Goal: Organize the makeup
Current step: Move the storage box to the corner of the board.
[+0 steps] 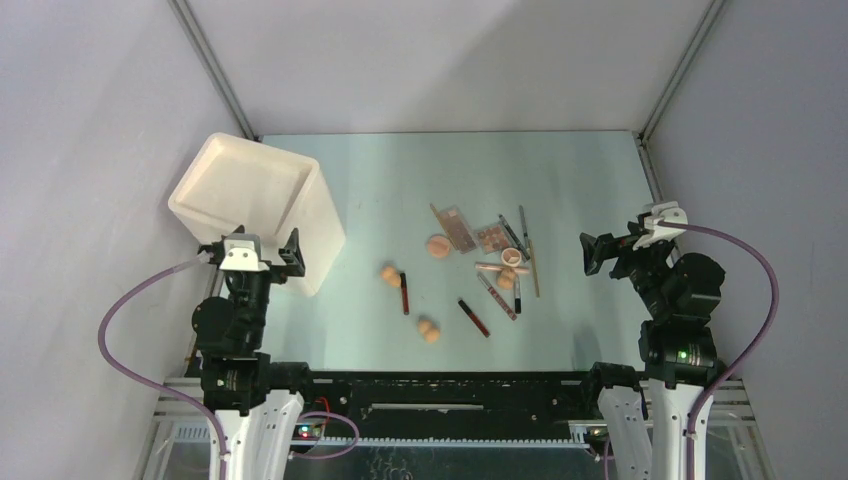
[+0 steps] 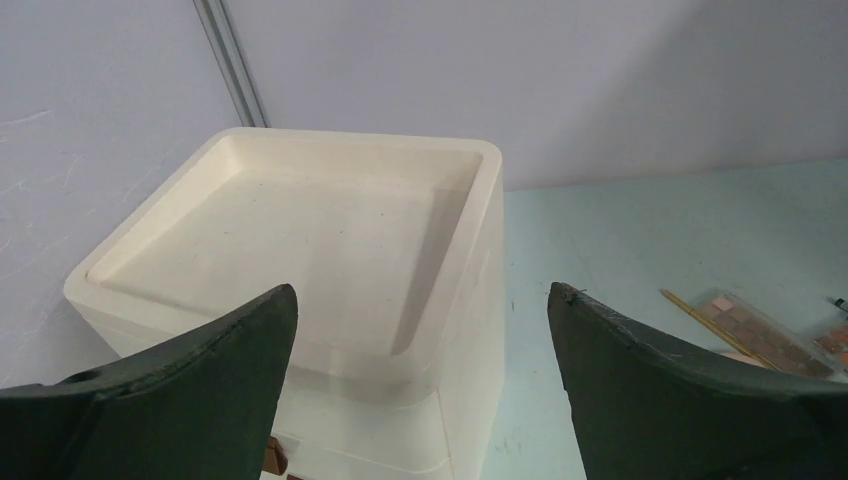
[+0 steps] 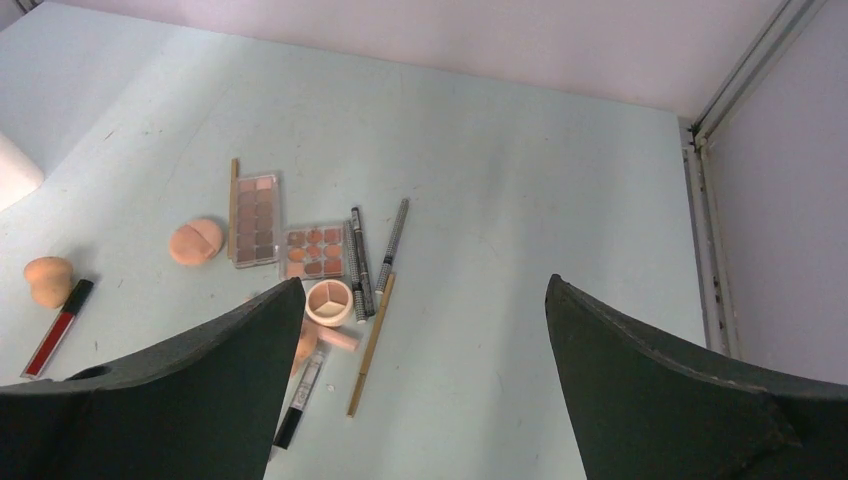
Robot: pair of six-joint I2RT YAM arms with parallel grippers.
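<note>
The makeup lies scattered mid-table: peach sponges (image 1: 388,273) (image 1: 430,329), a round puff (image 3: 196,241), two pink-brown palettes (image 3: 256,218) (image 3: 315,250), a round compact (image 3: 329,300), dark-red tubes (image 1: 404,292) (image 1: 474,316) and thin pencils (image 3: 372,345) (image 3: 392,232). My left gripper (image 1: 250,243) (image 2: 420,290) is open and empty, hovering at the near corner of the cream drawer box (image 2: 300,220), left of the makeup. Off to the right of the pile, my right gripper (image 1: 615,240) (image 3: 425,285) is open above bare table, holding nothing.
The cream box (image 1: 262,208) stands at the left, its recessed top bare; a drawer front shows below it in the left wrist view. Grey walls close in the table, with metal corner rails (image 1: 670,80) at the back. A clear tube (image 3: 300,395) lies in the makeup pile.
</note>
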